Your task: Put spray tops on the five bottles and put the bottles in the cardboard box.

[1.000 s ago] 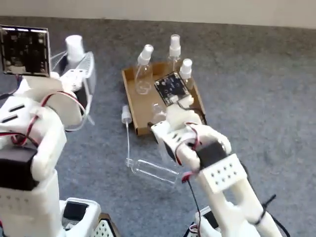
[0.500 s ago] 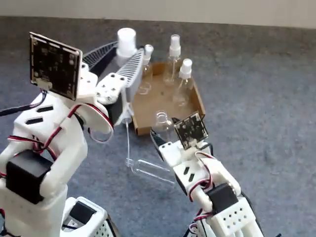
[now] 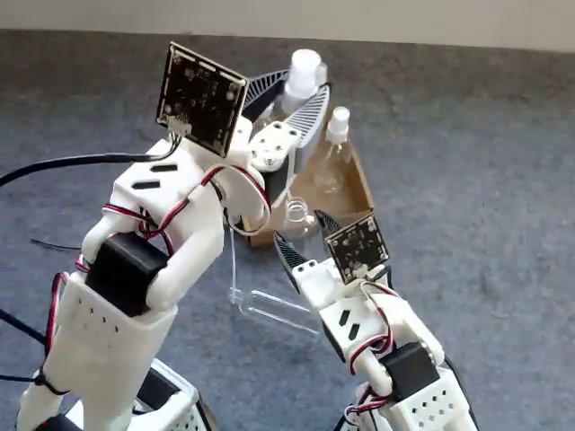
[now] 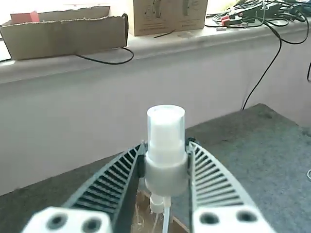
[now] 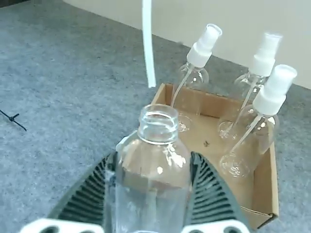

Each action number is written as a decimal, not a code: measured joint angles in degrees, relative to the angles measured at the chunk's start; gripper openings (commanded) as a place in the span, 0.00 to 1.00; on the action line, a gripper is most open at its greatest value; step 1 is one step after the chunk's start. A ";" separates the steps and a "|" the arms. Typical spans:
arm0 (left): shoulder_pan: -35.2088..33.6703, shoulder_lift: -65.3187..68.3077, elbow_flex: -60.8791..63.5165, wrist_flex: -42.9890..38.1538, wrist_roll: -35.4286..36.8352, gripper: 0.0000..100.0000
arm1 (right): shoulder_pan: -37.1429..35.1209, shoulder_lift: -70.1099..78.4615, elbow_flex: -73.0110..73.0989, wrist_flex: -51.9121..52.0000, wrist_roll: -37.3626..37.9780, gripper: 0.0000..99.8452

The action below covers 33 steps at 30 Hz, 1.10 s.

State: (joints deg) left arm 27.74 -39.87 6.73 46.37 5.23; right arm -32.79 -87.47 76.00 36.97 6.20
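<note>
My left gripper (image 4: 165, 162) is shut on a white spray top (image 4: 165, 145) and holds it high over the cardboard box (image 3: 362, 186); in the high view the top (image 3: 303, 72) sits between the ribbed fingers. Its dip tube (image 5: 147, 43) hangs just above and beside the mouth of the clear open bottle (image 5: 154, 165). My right gripper (image 5: 154, 194) is shut on that upright bottle (image 3: 296, 218) at the box's front edge. Three capped bottles (image 5: 257, 121) stand in the box (image 5: 209, 99).
A clear bottle (image 3: 278, 308) lies on its side on the grey carpet in front of the box, with a thin dip tube (image 3: 234, 265) beside it running under the left arm. A small black tie (image 5: 12, 119) lies on the carpet.
The left arm has swung right with the spray top, from the far left to above the box. The right arm turned its gripper with the open bottle, but kept it nearly in place.
</note>
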 measured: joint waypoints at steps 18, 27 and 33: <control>1.05 0.79 8.26 -0.70 0.00 0.02 | 0.00 0.00 0.00 0.00 0.00 0.00; 1.32 0.79 12.84 0.88 0.00 0.02 | 0.00 0.00 0.00 0.00 -0.35 0.00; 1.41 -0.09 14.33 6.51 0.09 0.02 | -0.18 0.00 0.00 0.00 -0.35 0.00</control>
State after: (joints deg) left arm 29.14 -39.96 21.05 52.88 5.32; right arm -32.97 -87.47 76.00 36.97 5.85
